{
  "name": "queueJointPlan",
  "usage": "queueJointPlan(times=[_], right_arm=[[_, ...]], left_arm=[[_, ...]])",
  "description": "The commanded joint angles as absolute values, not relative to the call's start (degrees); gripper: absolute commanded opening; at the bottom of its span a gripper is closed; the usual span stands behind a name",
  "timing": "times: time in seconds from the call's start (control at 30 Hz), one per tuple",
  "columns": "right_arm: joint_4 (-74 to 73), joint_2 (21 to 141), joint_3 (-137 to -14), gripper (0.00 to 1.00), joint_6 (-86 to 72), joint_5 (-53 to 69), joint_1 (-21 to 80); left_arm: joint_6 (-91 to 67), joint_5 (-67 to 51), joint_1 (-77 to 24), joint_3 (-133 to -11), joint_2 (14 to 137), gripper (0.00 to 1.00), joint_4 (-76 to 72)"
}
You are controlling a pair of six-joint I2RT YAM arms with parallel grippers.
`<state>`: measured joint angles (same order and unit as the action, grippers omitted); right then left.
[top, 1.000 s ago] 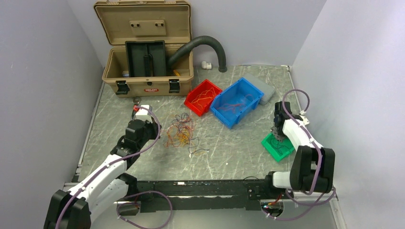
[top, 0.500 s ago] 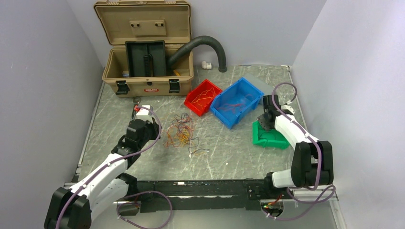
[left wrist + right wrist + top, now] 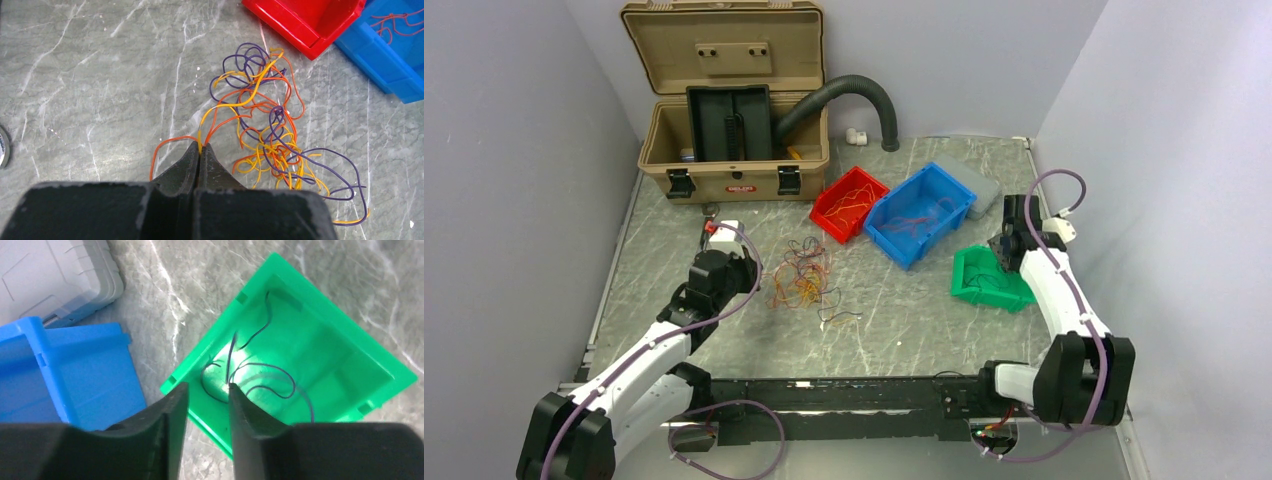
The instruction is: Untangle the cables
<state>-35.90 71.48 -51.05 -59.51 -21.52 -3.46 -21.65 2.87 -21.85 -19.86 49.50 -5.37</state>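
Observation:
The cables (image 3: 802,275) lie as a loose tangle of orange, yellow and dark purple wires (image 3: 265,135) on the marble table left of centre. At the tangle's left edge my left gripper (image 3: 200,148) is shut on a yellow cable, and an orange loop curls beside its tips. In the top view this gripper (image 3: 754,280) sits low over the table. My right gripper (image 3: 207,388) stands open over the back wall of a green bin (image 3: 350,327), with nothing between its fingers. A thin dark cable (image 3: 270,364) lies coiled inside the bin (image 3: 969,270), below the right gripper (image 3: 1002,250).
A red bin (image 3: 849,205) and a blue bin (image 3: 921,212) behind the tangle each hold a few thin wires. A grey lid (image 3: 979,185) lies behind the blue bin. An open tan case (image 3: 734,100) and a black ribbed hose (image 3: 854,90) stand at the back.
The green bin has slid left toward the blue bin with the right gripper on it. The right jaws have since opened and drawn back off it. The left arm has not moved.

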Motion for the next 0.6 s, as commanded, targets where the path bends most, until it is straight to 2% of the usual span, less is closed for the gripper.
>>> queueJointPlan(times=[0.0,0.07,0.2,0.33,0.57], right_arm=[[-36.8,66.91,-47.18,0.46,-60.42,-23.3,-4.22],[-37.47,65.73,-46.9,0.6,-60.2,-24.1,-4.75],[-37.88,65.54,-47.52,0.78,-57.88,-25.4,-6.82],[-35.01,67.5,-48.12,0.83,-55.47,-22.79,-10.66],[-30.2,77.03,-52.77,0.81,-55.05,-16.57,-13.26]], left_arm=[[-20.48,2.67,-22.04,-20.4,49.07,0.0,-7.51],[-20.48,2.59,-22.14,-20.4,49.0,0.0,-7.48],[-20.54,2.44,-22.15,-20.52,48.8,0.0,-7.43],[-20.52,2.57,-22.12,-20.49,48.61,0.0,-7.36],[-20.41,2.89,-22.22,-20.5,48.18,0.0,-6.92]])
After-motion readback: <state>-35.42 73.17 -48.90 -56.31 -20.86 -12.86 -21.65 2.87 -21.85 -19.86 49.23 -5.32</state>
